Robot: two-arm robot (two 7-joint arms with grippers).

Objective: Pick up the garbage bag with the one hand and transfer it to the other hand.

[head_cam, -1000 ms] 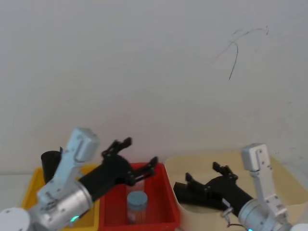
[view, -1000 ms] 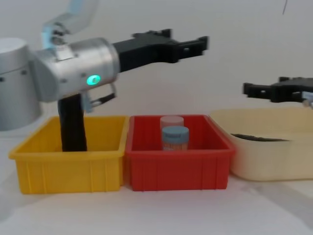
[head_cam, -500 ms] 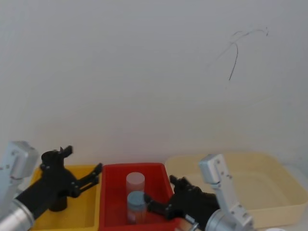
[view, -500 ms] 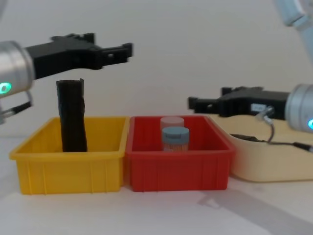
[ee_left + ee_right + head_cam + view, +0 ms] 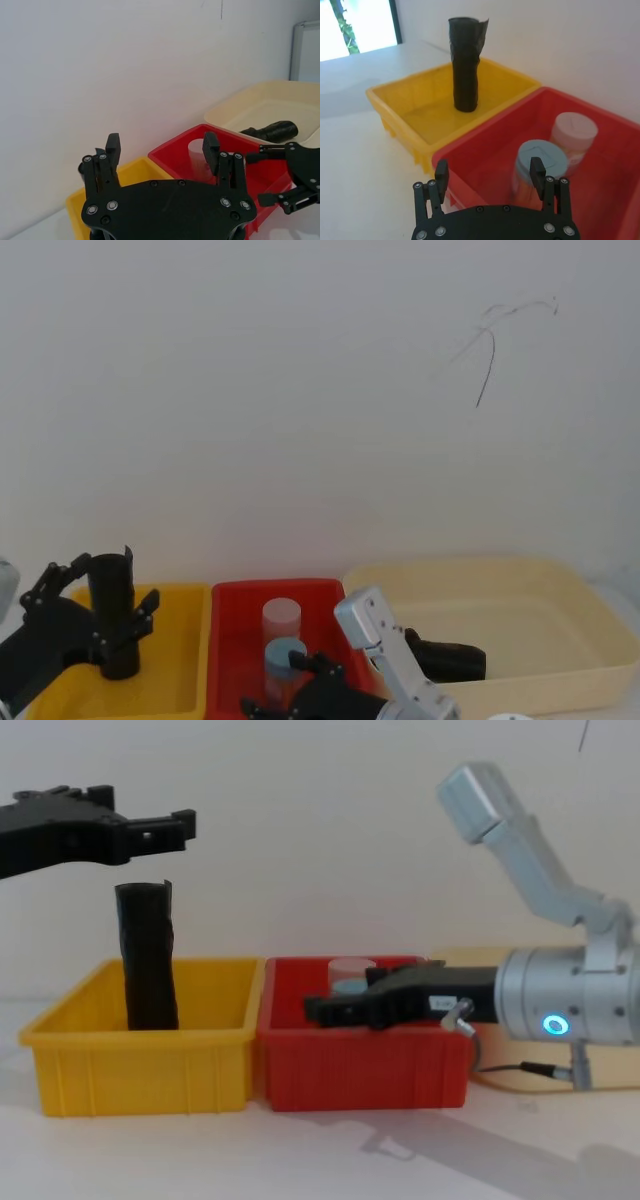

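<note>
**A:** Which step is in hand?

**B:** The approach before the pick, I'd say. The garbage bag [image 5: 148, 960], a black plastic roll, stands upright in the yellow plastic bin [image 5: 140, 1065] with nothing touching it. The left gripper [image 5: 143, 810] hovers by it. In the head view its fingers sit to either side of the roll, but in the chest view they are higher than its top, so I see no contact.

**A:** And the fingers?

**B:** The left ones are spread wide and hold nothing. The right gripper [image 5: 489, 169] is low over the red plastic bin [image 5: 360, 1065] next door, pointing towards the roll. Its fingers are also apart and empty.

**A:** Next move?

**B:** Probably the left arm comes down until its fingers straddle the roll's upper body. Then it closes on the roll and lifts it straight up, clear of the bin wall, towards the right gripper. A second black roll [image 5: 450, 660] lies in the cream plastic tub [image 5: 560, 575], and I'd leave that one alone.
</note>
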